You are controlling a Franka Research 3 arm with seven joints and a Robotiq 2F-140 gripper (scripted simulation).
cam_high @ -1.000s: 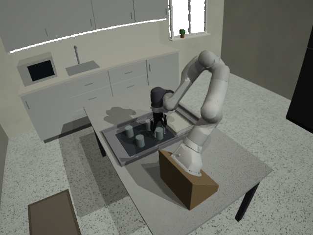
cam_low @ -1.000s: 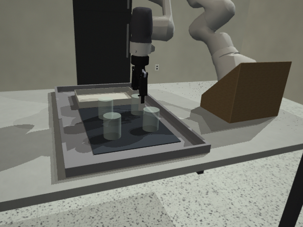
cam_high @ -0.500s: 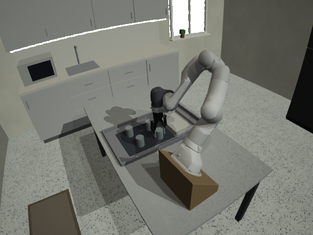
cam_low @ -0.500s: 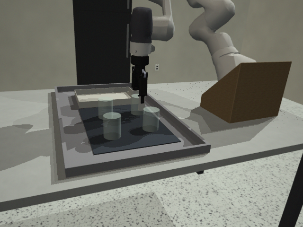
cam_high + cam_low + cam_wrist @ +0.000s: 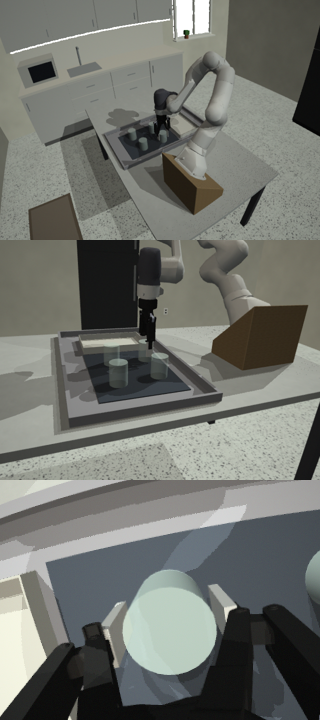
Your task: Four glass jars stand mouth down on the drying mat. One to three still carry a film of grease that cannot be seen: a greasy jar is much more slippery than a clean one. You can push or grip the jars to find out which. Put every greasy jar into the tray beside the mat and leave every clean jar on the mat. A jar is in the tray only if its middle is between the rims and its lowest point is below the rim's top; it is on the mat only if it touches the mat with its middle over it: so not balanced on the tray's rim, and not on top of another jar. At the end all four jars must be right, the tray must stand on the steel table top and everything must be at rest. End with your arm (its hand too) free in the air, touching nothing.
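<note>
Grey steel table (image 5: 240, 160) (image 5: 25, 392) stood on speckled floor (image 5: 263, 103) (image 5: 129, 457).
Gripper (image 5: 163, 136) (image 5: 149, 352) (image 5: 169, 608) spread around one jar (image 5: 163, 139) (image 5: 142, 351) (image 5: 170, 635); pale cabinets (image 5: 166, 74) lined the wall.

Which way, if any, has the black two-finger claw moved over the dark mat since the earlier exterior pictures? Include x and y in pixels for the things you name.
No visible move: the black two-finger claw (image 5: 162, 136) (image 5: 149, 352) (image 5: 169, 608) hangs at the same place over the dark mat.
</note>
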